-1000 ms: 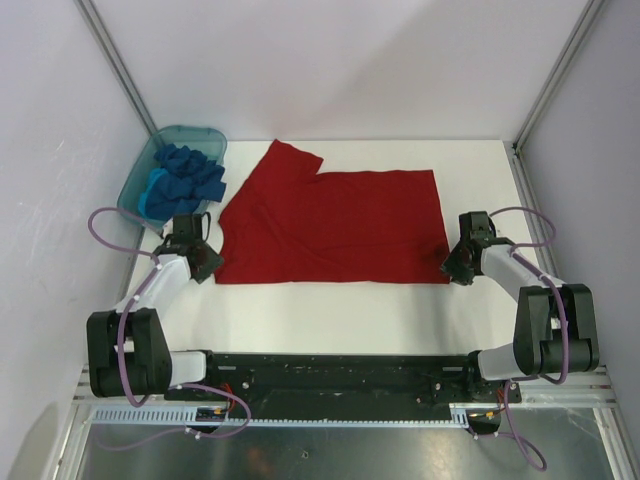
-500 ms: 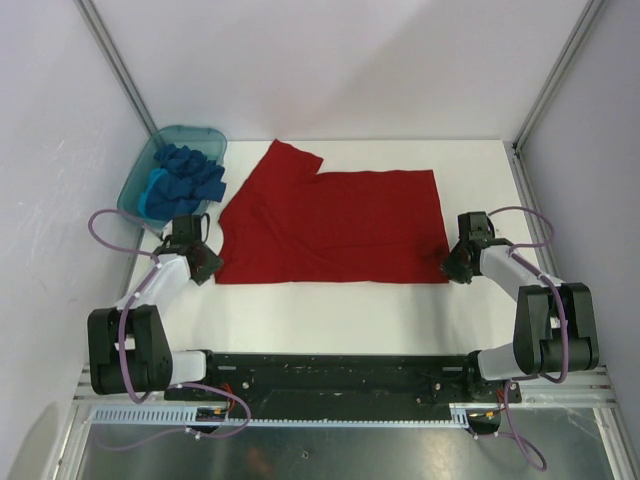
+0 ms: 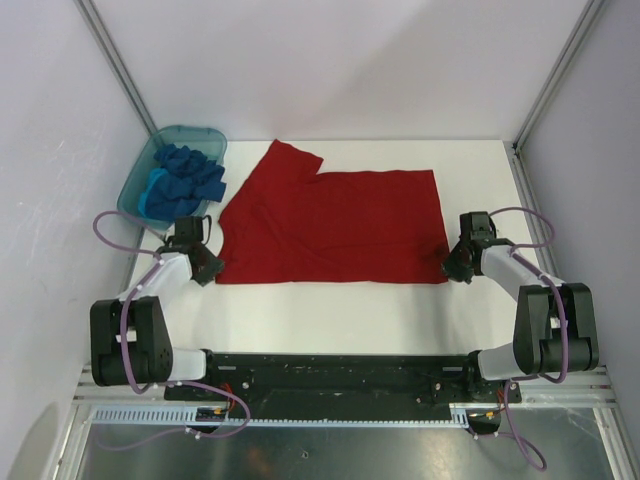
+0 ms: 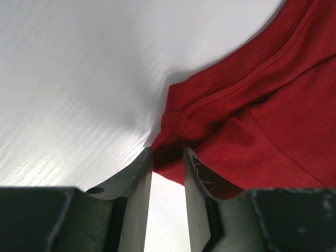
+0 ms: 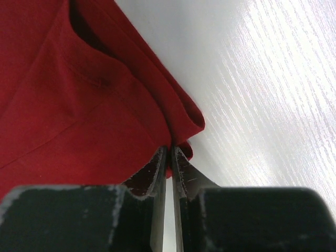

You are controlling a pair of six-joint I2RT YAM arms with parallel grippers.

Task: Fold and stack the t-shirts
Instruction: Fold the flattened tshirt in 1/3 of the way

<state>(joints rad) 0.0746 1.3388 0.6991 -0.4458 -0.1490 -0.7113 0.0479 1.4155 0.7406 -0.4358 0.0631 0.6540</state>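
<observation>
The large red t-shirt [image 3: 330, 225] lies spread flat in the middle of the table. My left gripper [image 3: 207, 268] is at its near left corner. In the left wrist view the jaws [image 4: 168, 152] stand a little apart, with the bunched red hem [image 4: 252, 105] between their tips. My right gripper [image 3: 452, 268] is at the near right corner. In the right wrist view it [image 5: 169, 149] is shut on the folded edge of the red cloth [image 5: 79, 94]. The royal blue and lighter blue t-shirts [image 3: 185, 175] lie crumpled in the tub.
A translucent teal plastic tub [image 3: 137, 185] stands at the far left against the left wall. Metal frame posts and walls close in the table on the left, right and back. White table shows along the near side of the shirt.
The left arm has shifted slightly, bringing its gripper closer onto the shirt's near left corner. The right gripper and the shirt have hardly moved.
</observation>
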